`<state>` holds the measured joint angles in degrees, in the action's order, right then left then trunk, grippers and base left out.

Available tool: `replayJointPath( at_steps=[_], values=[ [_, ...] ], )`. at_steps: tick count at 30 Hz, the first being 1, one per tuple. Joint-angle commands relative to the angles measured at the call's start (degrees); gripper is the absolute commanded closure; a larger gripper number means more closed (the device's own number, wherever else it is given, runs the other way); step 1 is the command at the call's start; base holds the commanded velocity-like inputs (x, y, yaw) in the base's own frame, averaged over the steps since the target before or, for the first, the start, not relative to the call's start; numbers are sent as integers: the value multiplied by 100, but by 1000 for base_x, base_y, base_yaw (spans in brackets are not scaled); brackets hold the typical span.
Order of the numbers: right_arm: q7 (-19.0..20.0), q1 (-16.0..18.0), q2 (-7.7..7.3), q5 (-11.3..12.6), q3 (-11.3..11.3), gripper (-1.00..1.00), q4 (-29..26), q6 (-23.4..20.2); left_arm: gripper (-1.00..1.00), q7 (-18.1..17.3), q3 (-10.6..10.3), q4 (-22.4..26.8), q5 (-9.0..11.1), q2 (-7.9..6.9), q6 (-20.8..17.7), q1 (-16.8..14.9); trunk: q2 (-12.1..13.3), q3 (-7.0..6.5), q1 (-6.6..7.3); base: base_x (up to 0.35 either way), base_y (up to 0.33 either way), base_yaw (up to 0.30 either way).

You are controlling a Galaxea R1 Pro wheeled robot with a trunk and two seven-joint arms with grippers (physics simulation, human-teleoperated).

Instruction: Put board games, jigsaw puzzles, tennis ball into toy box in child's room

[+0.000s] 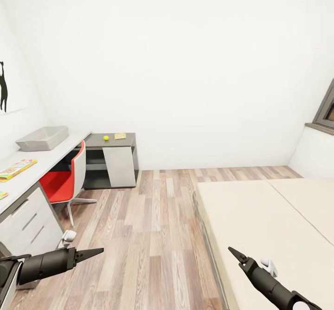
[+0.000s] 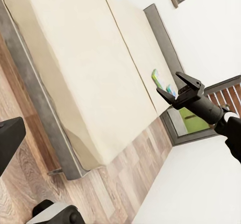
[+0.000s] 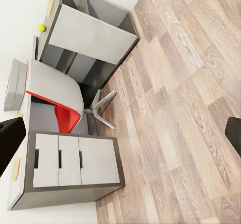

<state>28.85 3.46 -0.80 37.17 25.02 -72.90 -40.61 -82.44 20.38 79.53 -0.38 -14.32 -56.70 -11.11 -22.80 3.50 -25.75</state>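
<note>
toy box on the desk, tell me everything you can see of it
The toy box is a shallow light-grey rectangular bin with sloping sides and no lid, plastic by the look. It sits upright at the far end of the white desk top, close to the wall. Nothing shows above its rim, and no toy or gripper touches it.

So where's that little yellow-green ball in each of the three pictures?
Head view: the tennis ball sits on the dark-grey cabinet top, beside a small flat yellow item.
Right wrist view: the ball lies on that cabinet's top.
Left wrist view: not in it.
Shared landmark: the red chair.
</note>
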Motion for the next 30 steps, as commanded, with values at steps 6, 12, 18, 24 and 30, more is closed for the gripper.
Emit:
replayJointPath(
  at_steps=[6,12,18,24,30],
  values=[
    [7,6,1,18,12,-100,0,-43,-100,-26,1,1,-6,0,-60,-5,-12,13,-3,-28,-19,0],
    [7,6,1,14,12,-100,0,-43,-100,-26,3,1,-6,0,-60,-5,-12,13,-3,-7,-5,0],
    [7,6,1,11,11,-100,-3,-43,-100,-26,5,1,-6,0,-60,-5,-12,13,-3,-2,-1,0],
    [7,6,1,11,11,-100,-5,-43,-100,-26,6,1,-6,0,-60,-5,-12,13,-3,0,0,0],
    [7,6,1,11,11,-100,-5,-43,-100,-26,3,1,-6,0,-60,-5,-12,13,-3,0,0,0]
  ],
)
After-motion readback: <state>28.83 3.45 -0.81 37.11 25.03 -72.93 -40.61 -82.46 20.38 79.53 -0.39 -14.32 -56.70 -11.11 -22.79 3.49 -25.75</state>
